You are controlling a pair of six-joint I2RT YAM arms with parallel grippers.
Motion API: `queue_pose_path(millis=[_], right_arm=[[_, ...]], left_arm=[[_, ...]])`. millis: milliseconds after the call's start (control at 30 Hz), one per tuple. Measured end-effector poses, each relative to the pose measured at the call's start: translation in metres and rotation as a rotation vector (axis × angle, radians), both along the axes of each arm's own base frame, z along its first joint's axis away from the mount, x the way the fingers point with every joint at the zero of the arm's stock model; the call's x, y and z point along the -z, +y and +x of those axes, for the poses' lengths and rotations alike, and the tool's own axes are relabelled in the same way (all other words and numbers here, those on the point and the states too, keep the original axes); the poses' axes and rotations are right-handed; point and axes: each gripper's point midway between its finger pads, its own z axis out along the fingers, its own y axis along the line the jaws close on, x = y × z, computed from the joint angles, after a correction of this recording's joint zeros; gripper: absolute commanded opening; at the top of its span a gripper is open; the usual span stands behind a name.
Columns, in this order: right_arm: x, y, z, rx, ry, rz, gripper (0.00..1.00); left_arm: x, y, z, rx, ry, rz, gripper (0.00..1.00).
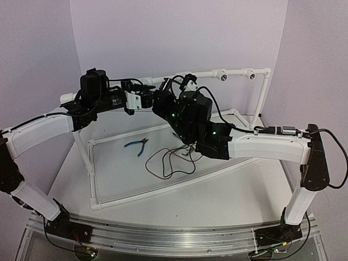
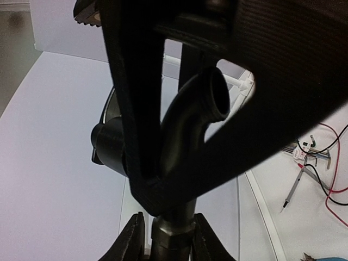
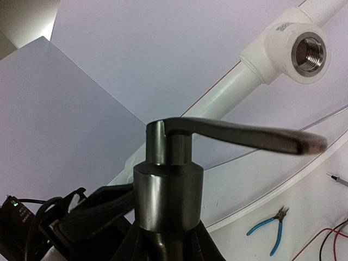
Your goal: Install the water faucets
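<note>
Both jaws are at the faucet (image 3: 167,187): right holds it; left rings its stem (image 2: 173,235), I cannot tell how tight. I should squeeze left firmly.

The water faucet (image 3: 166,185) is a small, dark grey metal tap, held up in the air. Its stout round body stands upright between the fingers of the right claw (image 3: 166,239). A flat lever handle reaches out sideways from a slotted post on top. The bent spout, its round mouth open, rises from a stem flanked by the left claw (image 2: 171,236).
</note>
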Motion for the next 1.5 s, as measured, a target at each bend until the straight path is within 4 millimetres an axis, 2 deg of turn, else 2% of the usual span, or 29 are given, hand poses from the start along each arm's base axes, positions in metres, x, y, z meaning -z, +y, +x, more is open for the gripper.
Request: queue_pose_path(millis=[67,133,400,667,800,867,1000,1100,1133,1233,1300,1500], right_arm=[[-0.002,0.0,0.001,-0.001,-0.007,0.0,0.0],[-0.002,0.0,0.001,-0.004,-0.016,0.0,0.0],[0.007,0.002,0.001,-0.065,-0.068,-0.069,0.02],[0.013,-0.005,-0.008,-0.196,-0.124,-0.168,0.33],[0.009,-0.009,-0.012,-0.232,-0.159,-0.208,0.35],[0.006,-0.01,-0.013,-0.252,-0.171,-0.213,0.39],[0.004,-0.011,-0.011,-0.292,-0.188,-0.221,0.63],[0.01,-0.011,-0.007,-0.335,-0.185,-0.243,0.95],[0.012,-0.012,-0.006,-0.353,-0.181,-0.252,0.98],[0.017,-0.015,-0.003,-0.416,-0.164,-0.315,0.98],[0.011,-0.017,-0.003,-0.447,-0.156,-0.355,0.97],[-0.033,-0.03,-0.01,-0.445,-0.165,-0.351,0.87]], left_arm=[[0.001,-0.002,0.0,0.007,-0.007,0.0,0.04],[0.0,-0.003,0.001,0.01,-0.016,-0.003,0.0],[0.008,-0.002,0.001,0.02,-0.067,-0.02,0.0],[0.012,-0.004,-0.007,0.052,-0.166,-0.054,0.0],[0.003,-0.004,-0.011,0.064,-0.207,-0.084,0.0],[-0.002,-0.003,-0.012,0.063,-0.226,-0.097,0.0],[-0.008,-0.003,-0.013,0.063,-0.247,-0.11,0.0],[-0.012,-0.002,-0.013,0.062,-0.266,-0.12,0.0],[-0.012,-0.001,-0.013,0.06,-0.273,-0.121,0.0],[-0.013,0.0,-0.013,0.054,-0.291,-0.121,0.0],[-0.016,0.001,-0.011,0.043,-0.307,-0.124,0.0],[-0.019,0.003,-0.013,0.041,-0.367,-0.123,0.0]])
